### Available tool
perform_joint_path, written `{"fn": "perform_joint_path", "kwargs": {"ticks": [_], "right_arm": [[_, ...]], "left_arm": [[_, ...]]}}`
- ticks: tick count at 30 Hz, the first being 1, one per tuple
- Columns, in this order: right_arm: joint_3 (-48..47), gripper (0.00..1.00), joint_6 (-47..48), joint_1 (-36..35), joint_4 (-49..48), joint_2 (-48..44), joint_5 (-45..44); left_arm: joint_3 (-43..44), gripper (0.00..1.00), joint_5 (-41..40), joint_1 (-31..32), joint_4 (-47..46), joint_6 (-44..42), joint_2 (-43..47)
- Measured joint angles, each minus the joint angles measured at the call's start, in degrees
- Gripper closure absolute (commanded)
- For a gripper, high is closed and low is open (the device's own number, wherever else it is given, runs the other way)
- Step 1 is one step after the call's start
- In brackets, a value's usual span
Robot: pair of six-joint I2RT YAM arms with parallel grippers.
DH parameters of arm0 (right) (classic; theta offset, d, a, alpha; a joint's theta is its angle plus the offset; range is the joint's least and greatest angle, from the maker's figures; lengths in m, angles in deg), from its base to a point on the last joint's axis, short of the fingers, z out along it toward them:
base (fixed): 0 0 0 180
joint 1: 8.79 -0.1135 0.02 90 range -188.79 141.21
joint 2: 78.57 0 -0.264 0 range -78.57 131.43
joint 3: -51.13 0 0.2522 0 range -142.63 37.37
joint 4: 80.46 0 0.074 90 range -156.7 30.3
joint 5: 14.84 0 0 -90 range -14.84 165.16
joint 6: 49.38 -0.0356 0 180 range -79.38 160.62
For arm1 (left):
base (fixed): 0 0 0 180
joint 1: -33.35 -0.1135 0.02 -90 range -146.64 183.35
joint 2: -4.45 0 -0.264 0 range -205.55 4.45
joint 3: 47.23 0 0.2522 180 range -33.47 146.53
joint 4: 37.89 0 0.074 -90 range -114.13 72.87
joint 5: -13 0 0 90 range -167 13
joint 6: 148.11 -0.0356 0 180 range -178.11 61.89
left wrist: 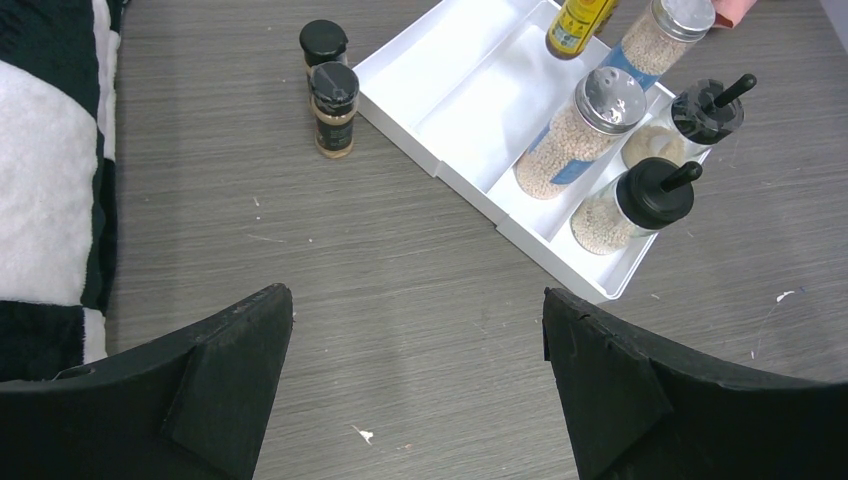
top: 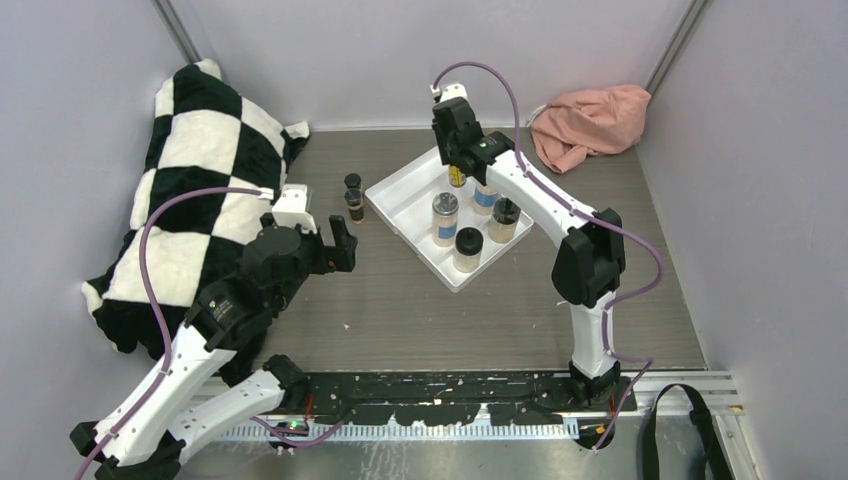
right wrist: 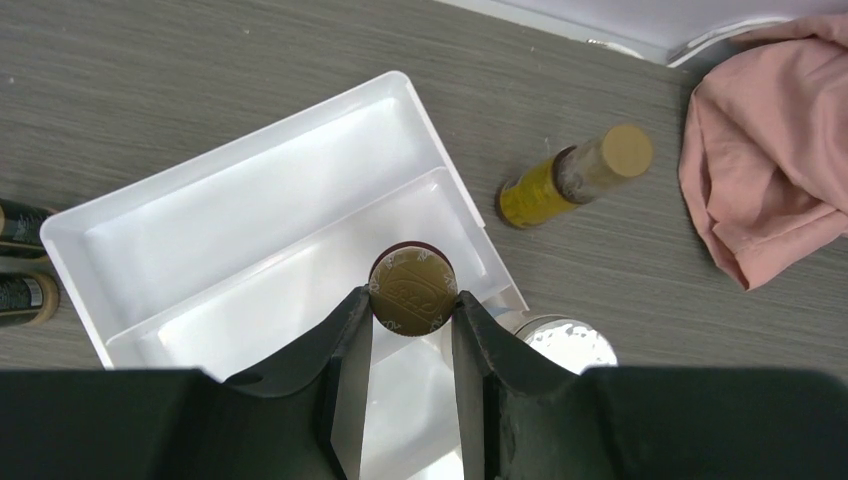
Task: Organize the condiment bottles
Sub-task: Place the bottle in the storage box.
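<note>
right claw [right wrist: 411,312] clamped on cap of slim amber bottle [right wrist: 412,278], long axis vertical, straight below claw over white tray [right wrist: 250,200] middle lane, base maybe not seated; left claw [left wrist: 415,340] wide open, empty, tiny dark bottles [left wrist: 333,105] at 11 o'clock

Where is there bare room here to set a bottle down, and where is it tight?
Bare: the tray compartment nearest the two dark bottles, and the table between tray and arm bases. Crowded: the tray's right side, four jars close beside the right claw, shut on an amber bottle. A second amber bottle stands by the pink cloth.
</note>
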Motion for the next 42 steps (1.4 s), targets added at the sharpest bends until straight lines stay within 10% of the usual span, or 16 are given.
{"fn": "perform_joint_path", "kwargs": {"ticks": [42], "right_arm": [[1.77,0.99,-2.14,3.52,-5.90,6.40,4.04]], "left_arm": [[0.00,0.04,-0.57,0.00,-0.20,-0.61,-2.51]]}}
